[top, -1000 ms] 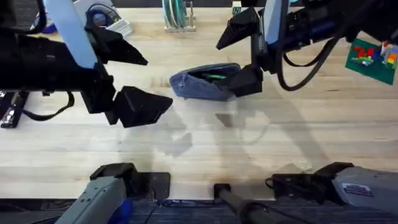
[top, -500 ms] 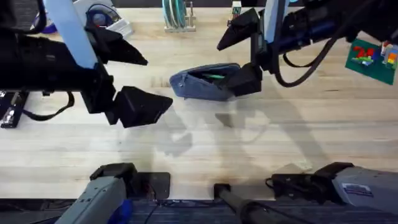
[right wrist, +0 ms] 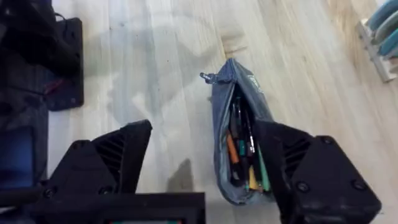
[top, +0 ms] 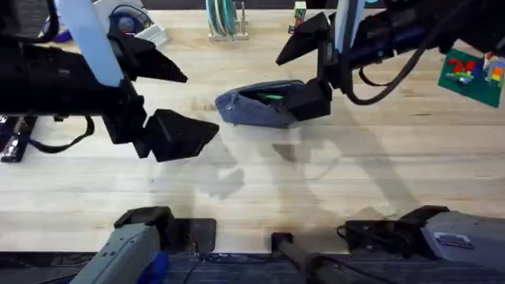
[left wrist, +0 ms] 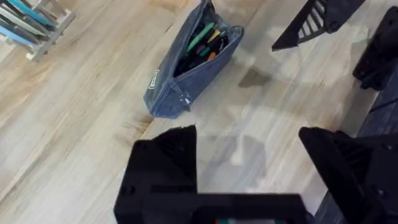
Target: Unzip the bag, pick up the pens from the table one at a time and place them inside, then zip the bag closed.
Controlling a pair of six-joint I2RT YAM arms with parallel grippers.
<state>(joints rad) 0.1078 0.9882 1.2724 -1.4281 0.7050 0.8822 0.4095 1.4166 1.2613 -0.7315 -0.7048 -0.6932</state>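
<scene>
The bag (top: 256,104) lies unzipped on the table (top: 331,181), toward its far middle, with bare wood all along its near side. Its mouth gapes, showing green, orange, yellow and dark pens (right wrist: 244,155) packed lengthwise inside. The right gripper (top: 306,69) hangs over the bag's right end, fingers spread wide and holding nothing, one finger (right wrist: 314,180) just beside the pouch. The left gripper (top: 162,99) hovers well apart to the left, equally wide open and empty.

Wooden table (top: 355,158), open bag (top: 256,106) on it
</scene>
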